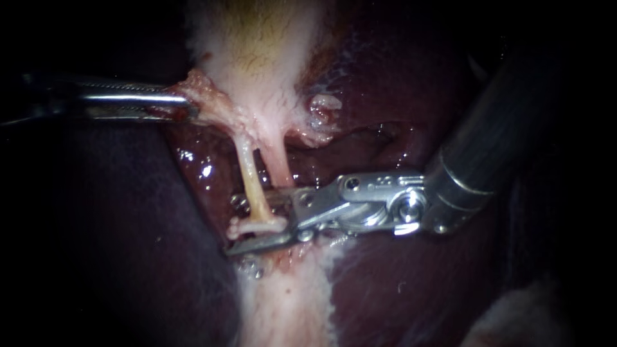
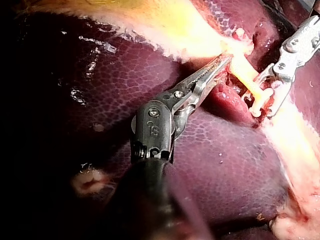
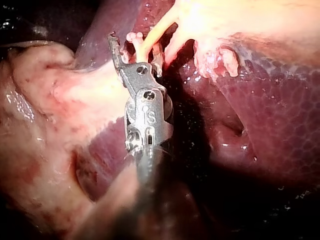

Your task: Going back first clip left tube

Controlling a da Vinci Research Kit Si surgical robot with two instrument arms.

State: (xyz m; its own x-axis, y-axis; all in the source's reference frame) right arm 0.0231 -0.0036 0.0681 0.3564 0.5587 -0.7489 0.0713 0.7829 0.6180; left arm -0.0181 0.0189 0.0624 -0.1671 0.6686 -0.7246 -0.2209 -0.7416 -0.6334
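Left tube [image 1: 247,173], pale yellow, runs down from the gallbladder [image 1: 257,51] across the liver [image 1: 398,283], with a whitish clip [image 1: 263,225] at its lower end. Astride that clip, the right instrument [image 1: 234,225] holds its jaws apart, gripping nothing. The left instrument [image 1: 185,104] has its jaws clamped on the gallbladder's edge.

The right instrument [image 1: 254,222] fills the way in from the right: its shaft and wrist lie across the liver [image 1: 398,295], and its open jaws straddle the foot of the left tube [image 1: 249,183], one jaw on each side. The right tube [image 1: 277,164] stands just beside, with only a slit between the two. Above, the left instrument [image 1: 183,103], jaws clamped on pale tissue [image 1: 212,96], bars the upper left. Bare liver lies free left of the tubes and along the lower right
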